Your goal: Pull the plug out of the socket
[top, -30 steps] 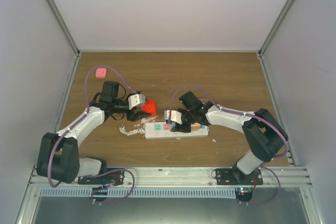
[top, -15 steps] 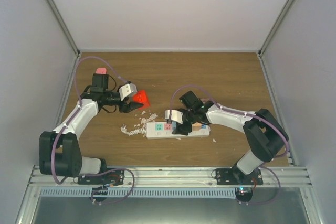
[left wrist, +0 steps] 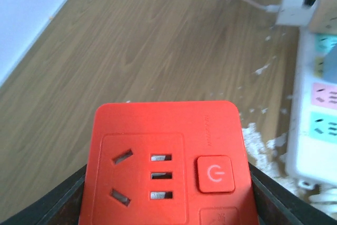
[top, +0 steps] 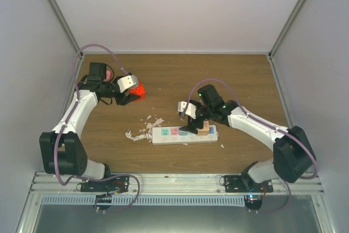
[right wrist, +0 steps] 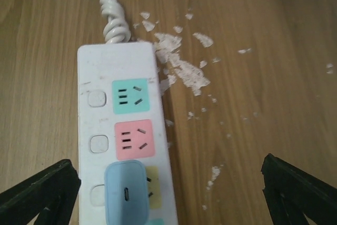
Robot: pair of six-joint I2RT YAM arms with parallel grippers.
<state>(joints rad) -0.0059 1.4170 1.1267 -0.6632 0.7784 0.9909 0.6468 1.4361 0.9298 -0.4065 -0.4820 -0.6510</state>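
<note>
Wooden table (top: 240,80). The socket (top: 184,135) lies flat at centre, cord end to the left. Left gripper (top: 132,93) is clamped on the red plug (left wrist: 166,167), lifted far left, well apart from the socket. Right gripper (right wrist: 167,167) is spread wide over the socket, possibly not touching it. Pale blue plug (right wrist: 125,193) is seated in the third outlet. White flakes (right wrist: 184,69) lie beside the socket.

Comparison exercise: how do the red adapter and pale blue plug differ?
The red adapter is held by the left gripper, off the power strip; the pale blue plug is plugged into it. The adapter shows outlet slots and a power button; the plug, one small port. Both have rounded corners.
</note>
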